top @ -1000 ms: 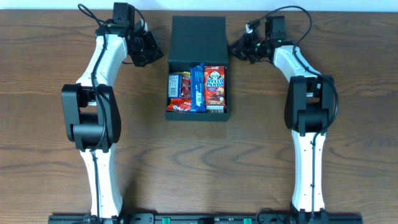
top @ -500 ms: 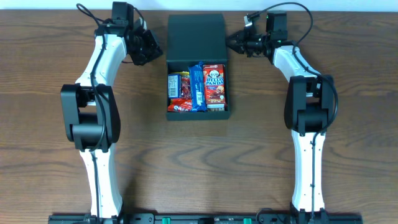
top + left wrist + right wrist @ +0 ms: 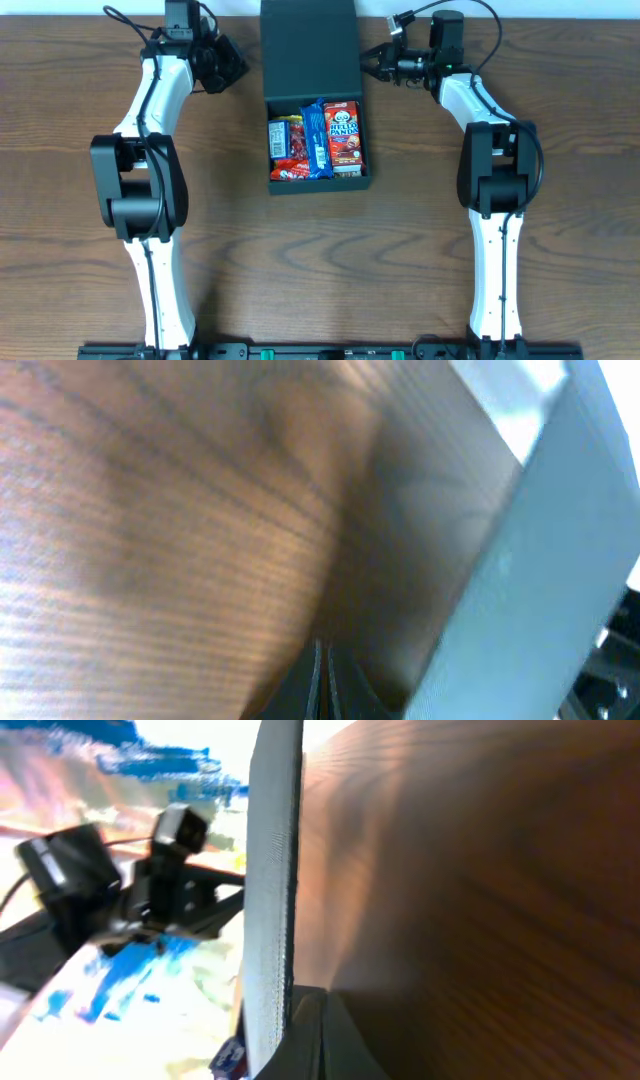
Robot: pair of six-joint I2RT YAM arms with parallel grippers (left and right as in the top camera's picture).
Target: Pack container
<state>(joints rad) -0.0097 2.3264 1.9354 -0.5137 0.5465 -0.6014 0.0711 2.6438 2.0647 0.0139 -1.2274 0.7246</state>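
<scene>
The packing itself looks finished, and the step in hand is closing. The dark teal-black, shallow, matte cardboard container sits at the middle of the brown wooden table. Its tray is filled with colourful snack packets, and its hinged flap lid of the same colour is opened out beyond the tray's far side.

Both white arms reach forward along the table and bend inward toward that lid. The right hand is at the lid's right edge with its fingers pressed together, holding nothing. In the right wrist view the flap shows edge-on just left of the tips, so they seem tucked against or under it, though the blur leaves contact unsure. The left hand, likewise closed and empty, hangs near the lid's left edge but apart from it.

The next move calls for tipping the flap up over its hinge and down toward the tray's near side. It should be kept square so it settles over the packets without snagging them.
</scene>
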